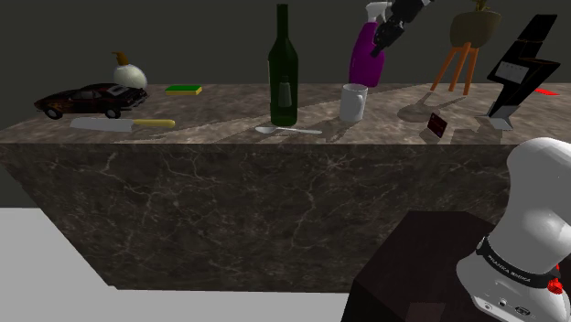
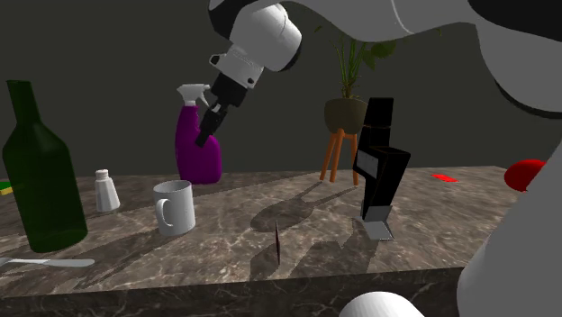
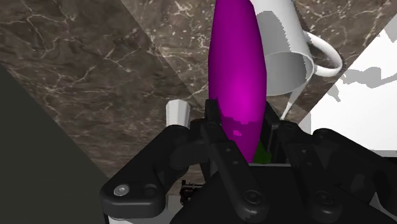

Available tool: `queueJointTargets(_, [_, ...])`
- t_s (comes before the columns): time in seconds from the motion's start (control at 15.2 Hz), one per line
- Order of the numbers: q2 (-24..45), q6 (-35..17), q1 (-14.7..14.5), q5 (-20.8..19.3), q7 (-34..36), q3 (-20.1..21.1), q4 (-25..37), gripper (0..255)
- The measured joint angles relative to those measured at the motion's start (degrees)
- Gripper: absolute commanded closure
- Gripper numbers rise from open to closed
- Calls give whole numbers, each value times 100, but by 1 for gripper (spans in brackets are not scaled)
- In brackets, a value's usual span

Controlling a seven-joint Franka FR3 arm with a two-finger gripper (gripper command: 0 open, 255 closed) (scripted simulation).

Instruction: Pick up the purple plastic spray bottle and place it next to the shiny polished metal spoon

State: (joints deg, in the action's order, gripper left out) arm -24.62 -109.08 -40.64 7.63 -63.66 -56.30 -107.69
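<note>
Wrist view has the fingers (image 3: 216,127) pinching the purple spray bottle (image 3: 236,70) around the middle of its body, which should keep it upright for carrying, at the desk's (image 1: 229,105) far side beyond the white mug (image 3: 286,63), well apart from the spoon (image 1: 291,131).

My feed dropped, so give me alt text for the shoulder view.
The black gripper clasps the purple spray bottle around its middle, far back on the counter. The spoon lies at the front edge, before a green bottle, a white mug nearby.
</note>
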Motion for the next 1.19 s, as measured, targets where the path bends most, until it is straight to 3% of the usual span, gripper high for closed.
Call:
queueJointTargets(0.73, [785,-750,-603,482,888,576,42,255])
queueJointTargets(1.19, [1897,-906,-1096,1260,1087,498,737,255])
